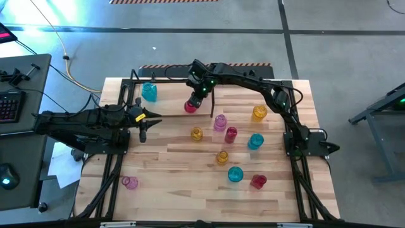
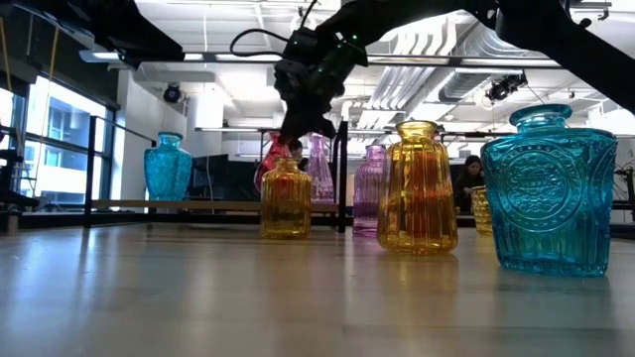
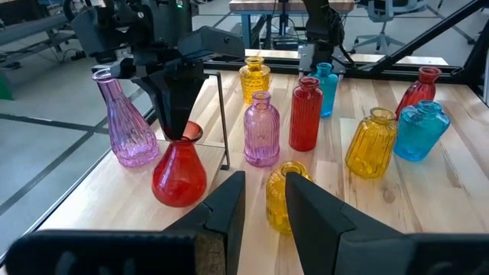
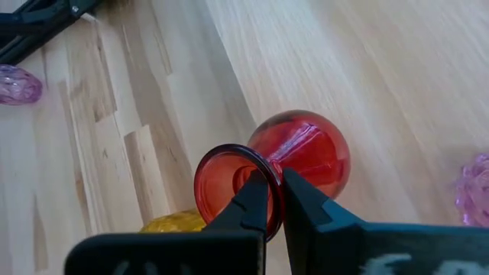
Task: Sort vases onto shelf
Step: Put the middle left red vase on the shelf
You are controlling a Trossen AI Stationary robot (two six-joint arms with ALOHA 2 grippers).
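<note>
Pinching the rim of a red vase [image 4: 299, 156], the right gripper [image 4: 276, 200] hides part of its mouth at the frame's lower middle. The left gripper [image 3: 263, 202] hangs open at left of the overhead view, its fingertips in view.

Even, bright light falls from above on the pale wooden butcher-block bench [image 1: 190, 183], and shadows beneath the glass are short and soft. In the low view, white ceiling lamps and a daylit window at the left glare; the embossed cyan glass vase [image 2: 552, 188] nearest the lens glows, while the room behind is soft. The right wrist view's near, dark pincer [image 4: 275, 200] is blurred.
</note>
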